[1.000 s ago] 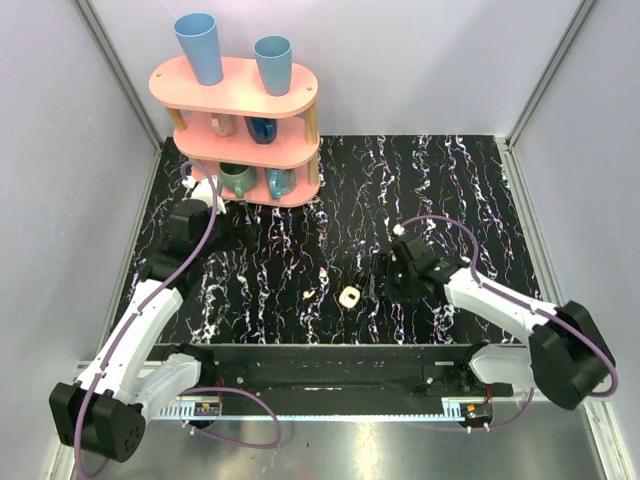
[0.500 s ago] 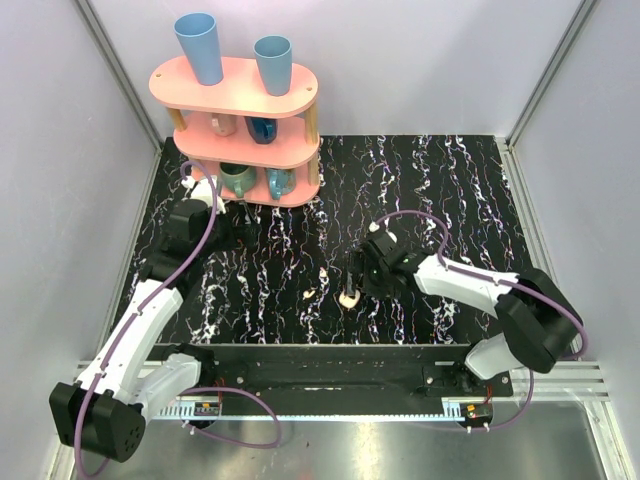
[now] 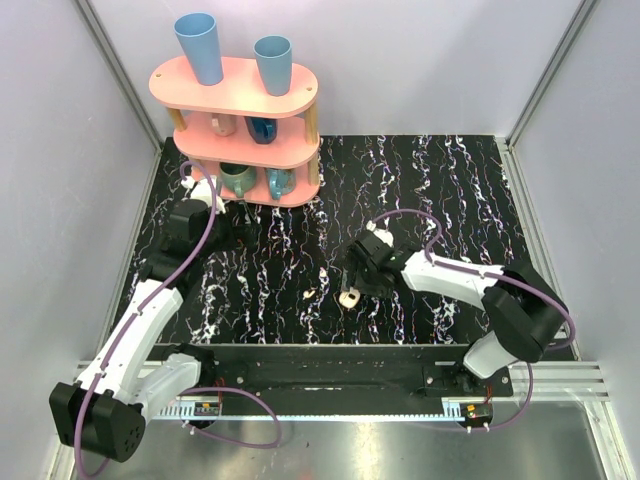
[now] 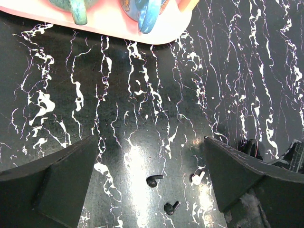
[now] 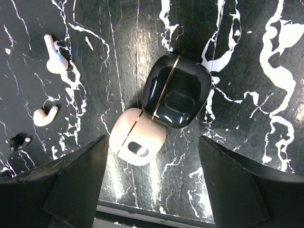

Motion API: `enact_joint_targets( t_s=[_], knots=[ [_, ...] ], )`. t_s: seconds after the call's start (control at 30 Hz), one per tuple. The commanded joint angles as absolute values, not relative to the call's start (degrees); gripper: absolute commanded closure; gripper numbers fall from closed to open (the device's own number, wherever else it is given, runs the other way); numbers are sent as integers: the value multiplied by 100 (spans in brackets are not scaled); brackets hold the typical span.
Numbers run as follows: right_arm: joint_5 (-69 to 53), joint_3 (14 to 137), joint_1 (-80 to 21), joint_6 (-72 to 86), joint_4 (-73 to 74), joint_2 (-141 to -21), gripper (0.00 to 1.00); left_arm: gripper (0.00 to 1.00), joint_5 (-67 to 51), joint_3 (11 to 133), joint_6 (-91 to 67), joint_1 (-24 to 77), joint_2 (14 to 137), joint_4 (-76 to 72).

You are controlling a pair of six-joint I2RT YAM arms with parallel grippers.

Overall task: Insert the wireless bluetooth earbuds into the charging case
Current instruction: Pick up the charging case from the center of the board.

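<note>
The charging case (image 5: 137, 137) is cream-white with a thin gold seam and looks shut. It lies on the black marbled table (image 3: 460, 190), touching a black case (image 5: 176, 90). Two cream-white earbuds (image 5: 54, 59) (image 5: 45, 116) lie loose to its left. From above, the case (image 3: 349, 297) and earbuds (image 3: 324, 272) (image 3: 310, 294) sit mid-table. My right gripper (image 5: 152, 190) hovers open above the two cases, holding nothing. My left gripper (image 4: 149, 190) is open and empty near the shelf, with one white earbud (image 4: 196, 178) ahead of it.
A pink three-tier shelf (image 3: 240, 150) with cups and mugs stands at the back left. Two dark earbud shapes (image 4: 154, 180) (image 4: 171, 207) lie in the glare ahead of the left gripper. A small black piece (image 5: 19, 141) lies left of the white earbuds. Grey walls enclose the table.
My right arm has swung left and forward, bringing its open gripper over the cases. The left arm, the case and the earbuds have stayed where they were.
</note>
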State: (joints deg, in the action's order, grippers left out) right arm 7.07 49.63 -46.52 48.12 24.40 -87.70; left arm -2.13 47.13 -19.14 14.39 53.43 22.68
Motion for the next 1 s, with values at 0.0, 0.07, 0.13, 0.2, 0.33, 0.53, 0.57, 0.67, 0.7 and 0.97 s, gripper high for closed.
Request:
enact_joint_targets(
  t_s=[0.0, 0.07, 0.13, 0.2, 0.33, 0.53, 0.57, 0.67, 0.7, 0.97],
  knots=[
    [915, 5300, -4728, 4913, 2540, -9096, 17, 1, -193, 4764, -1977, 1441, 5318, 2153],
    [888, 5343, -4729, 4913, 2557, -9167, 17, 1, -211, 4755, -1986, 1441, 5300, 2153],
    [888, 5379, -4772, 4939, 2566, -9228, 18, 1, -272, 4746, -1978, 1441, 5265, 2162],
    [888, 5414, -4807, 4975, 2575, -9290, 20, 1, -299, 4746, -1995, 1441, 5265, 2153],
    [888, 5519, -4860, 4992, 2610, -9395, 27, 1, -343, 4755, -2021, 1441, 5291, 2162],
    [818, 5599, -4896, 4975, 2663, -9483, 27, 1, -369, 4746, -2039, 1441, 5282, 2153],
    [783, 5599, -4913, 4966, 2663, -9466, 27, 1, -360, 4729, -2039, 1441, 5274, 2162],
    [756, 5616, -4957, 4913, 2786, -9440, 23, 1, -360, 4737, -2030, 1441, 5265, 2153],
    [852, 5634, -4966, 4913, 2856, -9431, 23, 1, -352, 4737, -2030, 1441, 5265, 2153],
    [1370, 5906, -5027, 4904, 3339, -9860, 26, 1, -351, 4746, -2039, 1441, 5274, 2153]
  ],
)
